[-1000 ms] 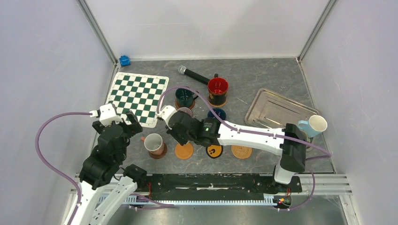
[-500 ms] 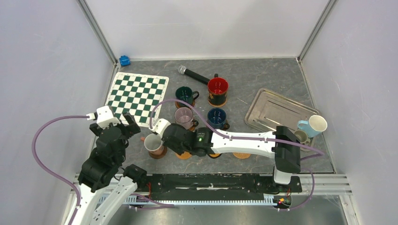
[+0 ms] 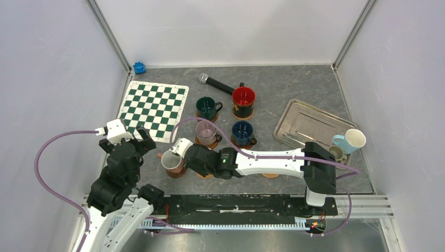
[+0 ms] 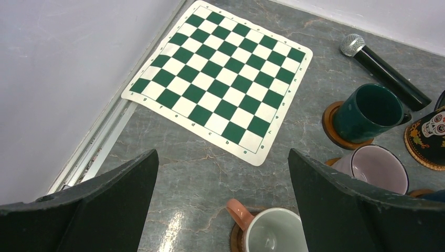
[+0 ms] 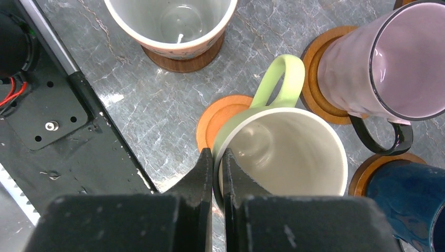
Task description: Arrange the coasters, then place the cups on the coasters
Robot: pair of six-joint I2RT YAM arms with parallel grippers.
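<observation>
My right gripper (image 5: 216, 155) is shut on the rim of the pale green cup (image 5: 283, 152), which is over the plain orange coaster (image 5: 220, 118). The arm hides this cup in the top view. To its left, the brownish white-inside cup (image 3: 171, 161) stands on a wooden coaster (image 5: 183, 62). The pale pink cup (image 3: 204, 130), dark blue cup (image 3: 242, 131), dark green cup (image 3: 206, 107) and red-inside cup (image 3: 243, 100) each sit on a coaster. My left gripper (image 4: 221, 153) is open and holds nothing, just behind the brownish cup.
A light blue cup (image 3: 350, 140) and a small grey-olive cup (image 3: 336, 153) stand at the right by a metal tray (image 3: 304, 123). The chequered mat (image 3: 154, 109) lies at the back left, with a black microphone (image 3: 216, 84) beside it. A small blue object (image 3: 139, 67) sits in the back left corner.
The right arm has moved a little toward the near edge with the pale green cup, uncovering the pale pink and dark blue cups and covering the front coasters. The left arm barely shifted.
</observation>
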